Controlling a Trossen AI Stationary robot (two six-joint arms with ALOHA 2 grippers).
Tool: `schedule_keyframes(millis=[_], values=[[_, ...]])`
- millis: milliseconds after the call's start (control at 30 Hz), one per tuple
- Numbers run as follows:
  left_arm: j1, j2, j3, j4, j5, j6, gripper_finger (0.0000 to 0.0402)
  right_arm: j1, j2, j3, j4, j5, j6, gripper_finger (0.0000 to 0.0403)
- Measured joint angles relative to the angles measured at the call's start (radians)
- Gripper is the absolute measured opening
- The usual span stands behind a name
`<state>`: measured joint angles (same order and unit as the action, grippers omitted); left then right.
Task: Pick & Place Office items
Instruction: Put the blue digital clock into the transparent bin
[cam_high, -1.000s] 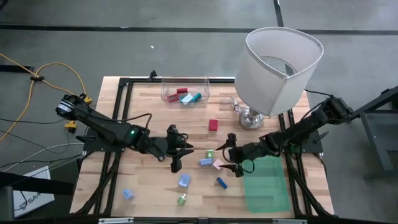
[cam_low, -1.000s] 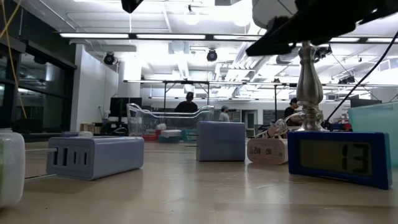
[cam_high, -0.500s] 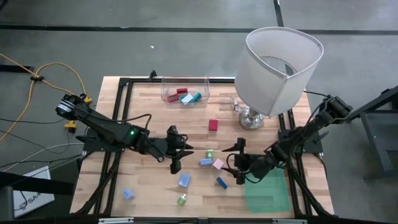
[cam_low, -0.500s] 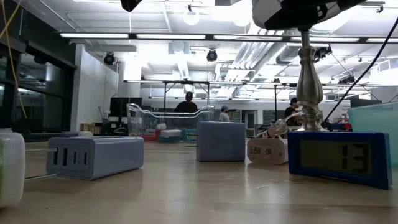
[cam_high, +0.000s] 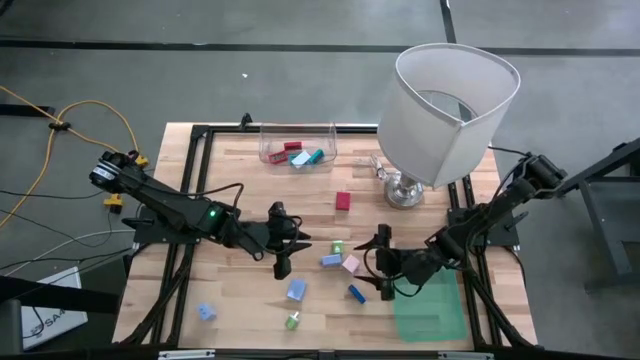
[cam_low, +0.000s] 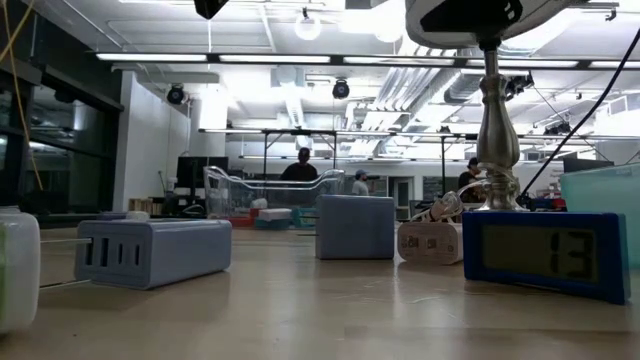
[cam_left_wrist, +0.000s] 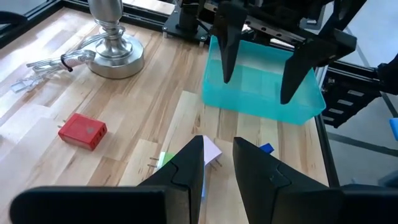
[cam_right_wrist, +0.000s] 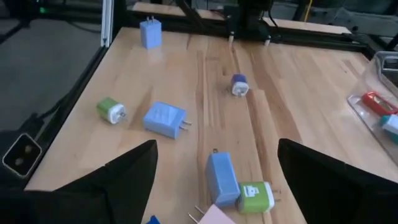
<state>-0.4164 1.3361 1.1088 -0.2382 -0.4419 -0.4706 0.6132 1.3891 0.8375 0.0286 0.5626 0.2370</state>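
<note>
Currently: right gripper (cam_high: 383, 264) hovering by pink piece (cam_high: 350, 264), fingers apart.
Left gripper (cam_high: 281, 243) waiting mid-table, fingers narrowly parted (pink piece partly hiding behind them).

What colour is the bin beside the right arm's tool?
Translucent teal-green bin, clearest in the left wrist view, just behind the right tool.

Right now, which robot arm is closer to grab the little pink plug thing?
Probably the right one. The right gripper hovers open just beside the pink charger, near the green bin. The left gripper sits farther off, with a blue charger between them.
</note>
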Motion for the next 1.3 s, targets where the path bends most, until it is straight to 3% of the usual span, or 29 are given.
schedule_keyframes(millis=[133, 333, 433, 700, 933, 1133, 1300], values=[[0.000, 0.000, 0.000, 0.000, 0.000, 0.000, 0.0083, 0.031, 0.007, 0.069, -0.100, 0.053, 0.032, 0.0321], [0.000, 0.000, 0.000, 0.000, 0.000, 0.000, 0.0083, 0.091, 0.074, 0.258, -0.328, 0.215, 0.123, 0.0321], [0.000, 0.000, 0.000, 0.003, 0.000, 0.000, 0.0083, 0.112, 0.147, 0.332, -0.443, 0.219, 0.230, 0.0321], [0.000, 0.000, 0.000, 0.008, 0.000, 0.000, 0.0083, 0.122, 0.300, 0.440, -0.625, 0.119, 0.630, 0.0321], [0.000, 0.000, 0.000, 0.008, 0.000, 0.000, 0.0083, 0.104, 0.345, 0.441, -0.716, -0.073, 0.928, 0.0321], [0.000, 0.000, 0.000, 0.008, 0.000, 0.000, 0.0083, 0.062, 0.355, 0.441, -0.729, -0.219, 0.991, 0.0321], [0.000, 0.000, 0.000, 0.008, 0.000, 0.000, 0.0083, 0.025, 0.364, 0.441, -0.716, -0.261, 0.998, 0.0321]])
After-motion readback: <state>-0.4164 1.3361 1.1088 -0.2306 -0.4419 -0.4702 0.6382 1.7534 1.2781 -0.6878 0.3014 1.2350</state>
